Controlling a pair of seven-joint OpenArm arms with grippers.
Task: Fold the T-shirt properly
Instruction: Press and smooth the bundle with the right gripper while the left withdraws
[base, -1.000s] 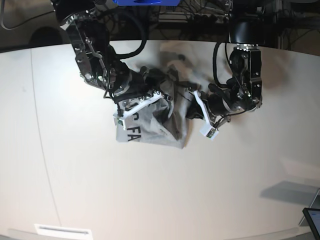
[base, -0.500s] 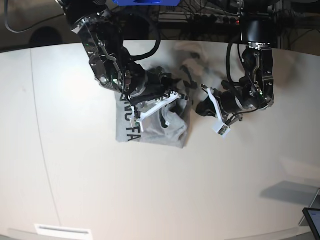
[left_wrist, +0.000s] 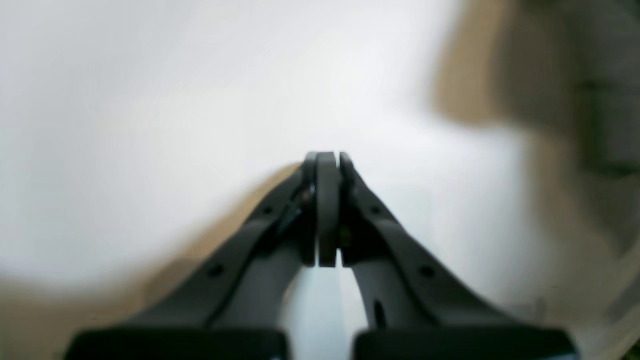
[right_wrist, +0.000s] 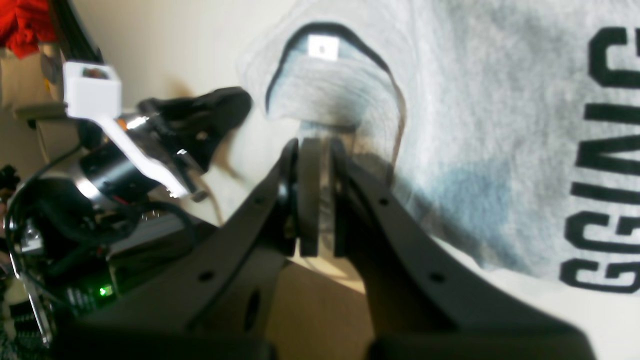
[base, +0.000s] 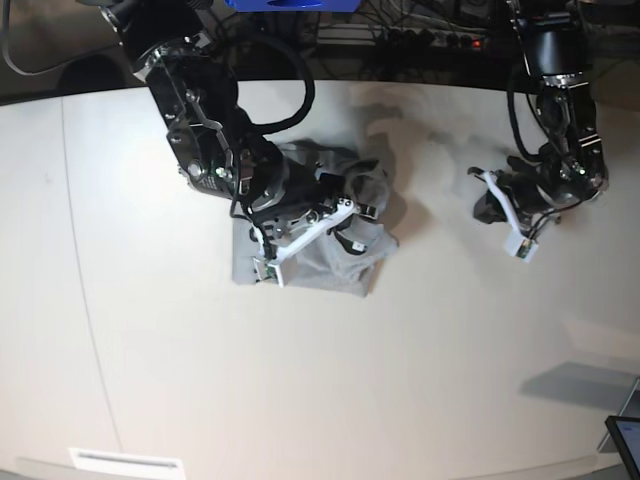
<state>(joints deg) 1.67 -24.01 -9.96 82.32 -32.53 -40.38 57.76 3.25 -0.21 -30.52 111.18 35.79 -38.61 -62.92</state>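
Right wrist view looks straight down the right gripper (right_wrist: 317, 150): its two dark jaws stand nearly together, pinching a thin fold of the T-shirt (right_wrist: 500, 125) just below the collar (right_wrist: 330, 75). Directly beyond the fingertips the neck opening gapes, dark-edged, with a small white label (right_wrist: 323, 47) inside it. To the right of the jaws the heather-grey cloth spreads out flat, and at its far right edge black block letters (right_wrist: 607, 165) run in lines that read sideways, top to bottom in this view. So the neckline lies toward the gripper and the printed chest runs away from it to the right. Left of the jaws, across a strip of bare table (right_wrist: 165, 45), the other arm's black tip and white bracket are seen.

Base view shows the right arm bent over the shirt (base: 320, 255), which lies bunched in a rough block on the white table (base: 400, 380), partly gathered up at the gripper (base: 362, 205); its long axis cannot be told from this crumpled shape.

Left gripper (base: 488, 205) hangs well apart from the shirt, off to the side over bare table. Its own wrist view, badly blurred, shows the jaws (left_wrist: 327, 160) pressed fully together with nothing between them.
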